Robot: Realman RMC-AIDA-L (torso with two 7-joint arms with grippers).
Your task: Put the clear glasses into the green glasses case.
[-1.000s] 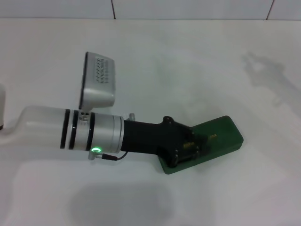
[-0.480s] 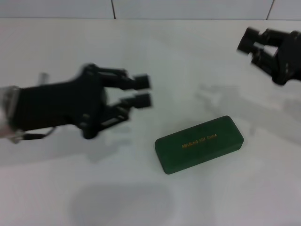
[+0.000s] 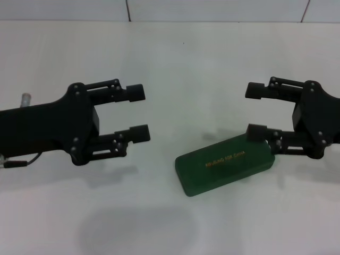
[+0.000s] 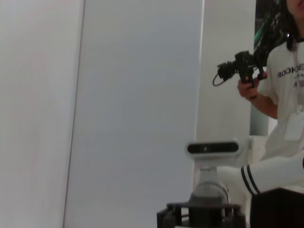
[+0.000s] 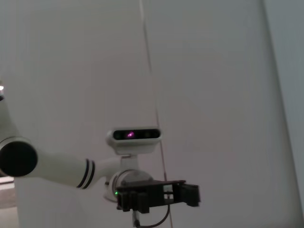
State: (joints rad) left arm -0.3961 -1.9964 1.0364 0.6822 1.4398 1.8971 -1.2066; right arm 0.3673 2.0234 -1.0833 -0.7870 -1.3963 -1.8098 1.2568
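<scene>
The green glasses case [image 3: 225, 163] lies closed on the white table [image 3: 175, 64], nearest the camera, lid up (gold lettering visible). The clear glasses are not visible; judged light, thin and fragile. The case looks rigid; grasp across its long sides. Beyond it, the left gripper [image 3: 139, 113] and right gripper [image 3: 255, 111] hover with fingers spread, empty.

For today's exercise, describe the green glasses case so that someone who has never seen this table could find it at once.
Start from the white table in the head view and look between the left gripper and the right gripper, both open above it. Toward the right gripper lies the green glasses case, shut and set at a slant. It is the only dark green thing there, with small gold lettering on its lid.
</scene>
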